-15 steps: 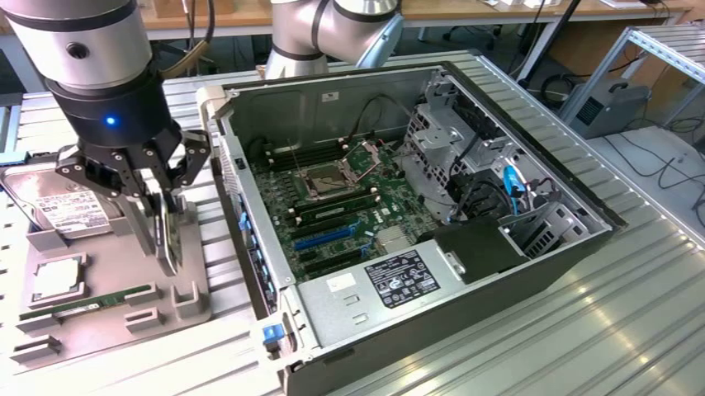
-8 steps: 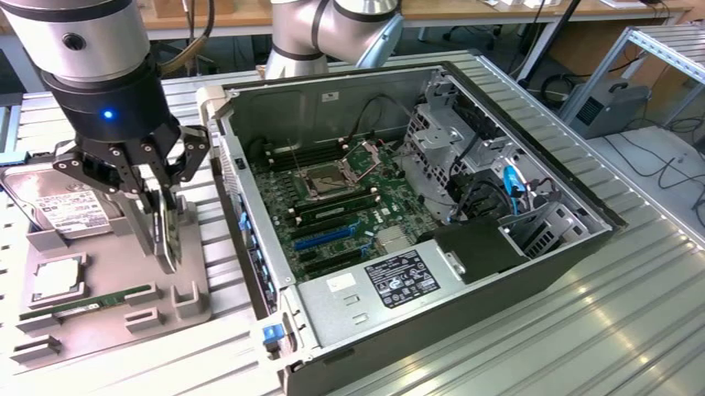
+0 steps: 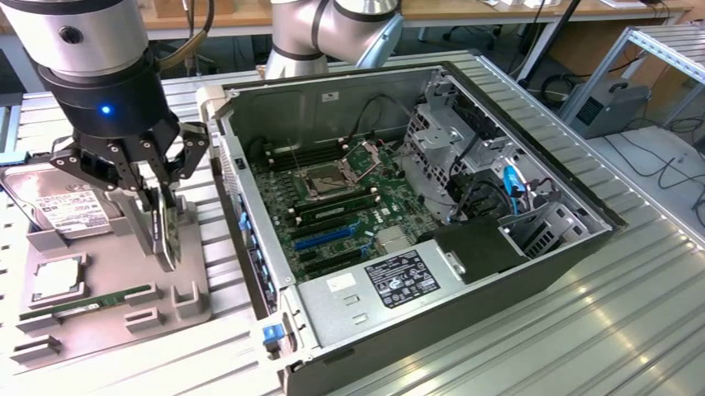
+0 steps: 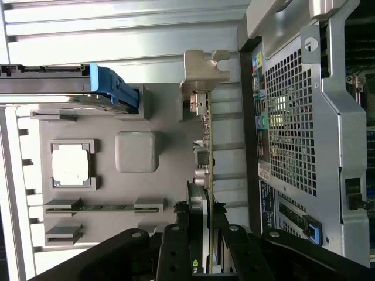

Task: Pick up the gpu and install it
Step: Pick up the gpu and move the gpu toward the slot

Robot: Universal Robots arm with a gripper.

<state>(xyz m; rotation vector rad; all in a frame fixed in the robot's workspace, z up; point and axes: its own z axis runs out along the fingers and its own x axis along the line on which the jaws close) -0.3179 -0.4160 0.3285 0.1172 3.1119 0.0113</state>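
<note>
Green-edged thin flat card, dark face, silver bracket at one end: gpu [image 3: 162, 235] hangs on edge above grey moulded parts tray [image 3: 187, 256], directly below black multi-finger gripper [image 3: 152, 194]. Fingers [image 4: 176, 252] clamped on both faces near top edge; upright hold likely suits edge-first seating. Lifted from slot. Open black computer case [image 3: 551, 264] just beside gripper, its perforated rear wall near bracket end. Side room tight; space above free.

An open black metal computer case [image 3: 441, 330] is seen on a ribbed aluminium table [image 3: 595, 330], its green motherboard [image 3: 330, 210] exposed. Beside it, a silver boxy hard drive [image 3: 66, 206], a square silver processor [image 3: 55, 280] and a long narrow green memory stick [image 3: 94, 303] are held in a grey plastic tray [image 3: 111, 330].
</note>
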